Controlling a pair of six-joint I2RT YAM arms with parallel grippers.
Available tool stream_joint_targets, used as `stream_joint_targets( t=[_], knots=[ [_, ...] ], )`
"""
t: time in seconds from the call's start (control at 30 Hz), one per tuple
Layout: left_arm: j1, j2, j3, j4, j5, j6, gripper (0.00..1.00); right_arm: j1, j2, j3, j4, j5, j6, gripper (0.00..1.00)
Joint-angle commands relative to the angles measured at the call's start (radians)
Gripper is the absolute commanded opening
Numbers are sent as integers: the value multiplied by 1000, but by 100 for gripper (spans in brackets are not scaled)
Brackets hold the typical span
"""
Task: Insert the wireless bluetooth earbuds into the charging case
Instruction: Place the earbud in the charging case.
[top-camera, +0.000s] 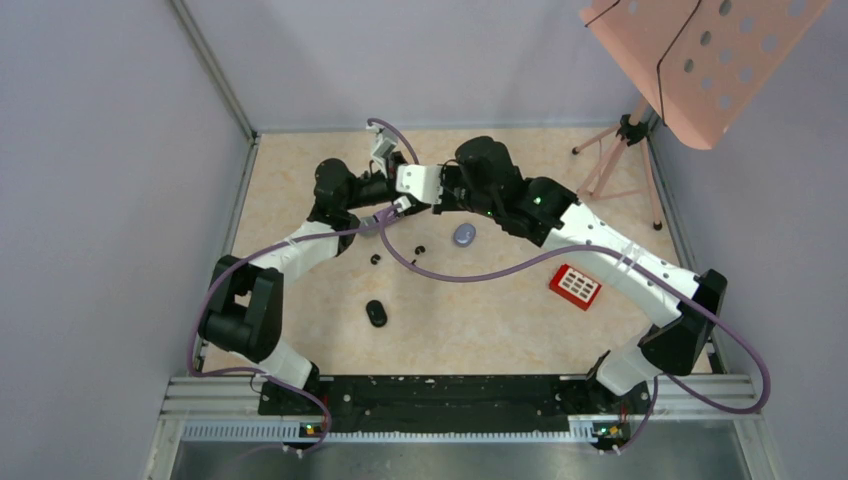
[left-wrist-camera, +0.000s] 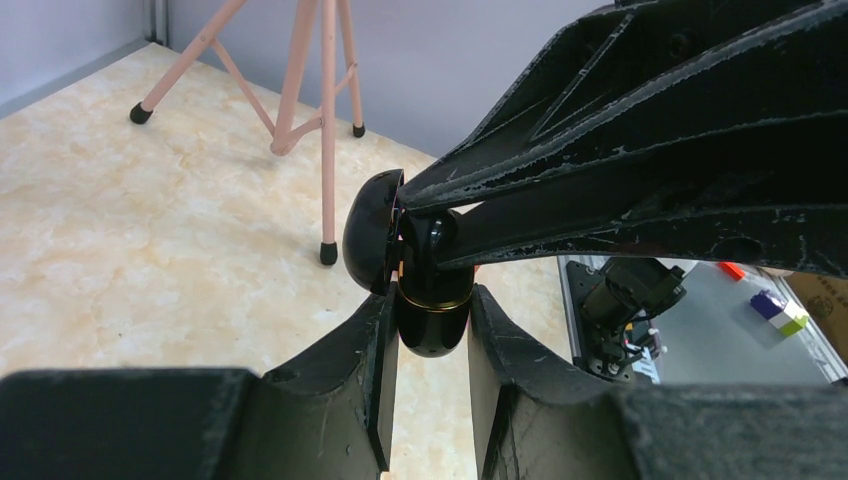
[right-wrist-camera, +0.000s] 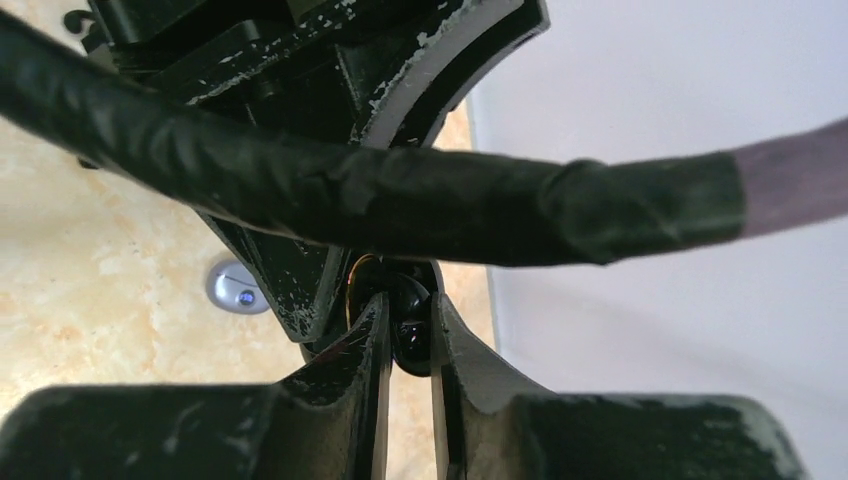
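Left hand (left-wrist-camera: 432, 298) pinched the base of the open, glossy black charging case (left-wrist-camera: 431, 330), held above the far middle of the counter (top-camera: 480, 325). Right hand (right-wrist-camera: 408, 310) was pressed onto a black earbud (right-wrist-camera: 411, 342) at the case mouth. The earbud was judged light, rigid and slippery, best gripped gently across its broad sides.

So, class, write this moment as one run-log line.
left gripper: shut on black charging case, lid open | right gripper: shut on black earbud, at case opening
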Motion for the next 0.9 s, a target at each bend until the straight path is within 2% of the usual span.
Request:
stream_joint_targets(
  t=[0.0,0.13,0.27,0.53,0.7,0.77,0.87],
  knots=[
    [1,-20,27,93,22,70,0,-10,1,74,-165,-146,-7,21],
    [3,-18,19,91,28,100,0,-43,40,188,-325,-270,1,33],
    [2,-15,16,91,27,108,0,-55,68,258,-388,-304,40,40],
    [2,-13,5,75,24,123,0,-77,75,406,-419,-326,135,44],
    [25,-13,-13,31,-35,99,0,-122,61,539,-413,-363,295,43],
    [53,-22,-24,1,-73,71,0,-152,30,495,-375,-374,385,42],
    [114,-50,-36,-61,-116,37,0,-216,-59,292,-269,-418,494,38]
  ],
)
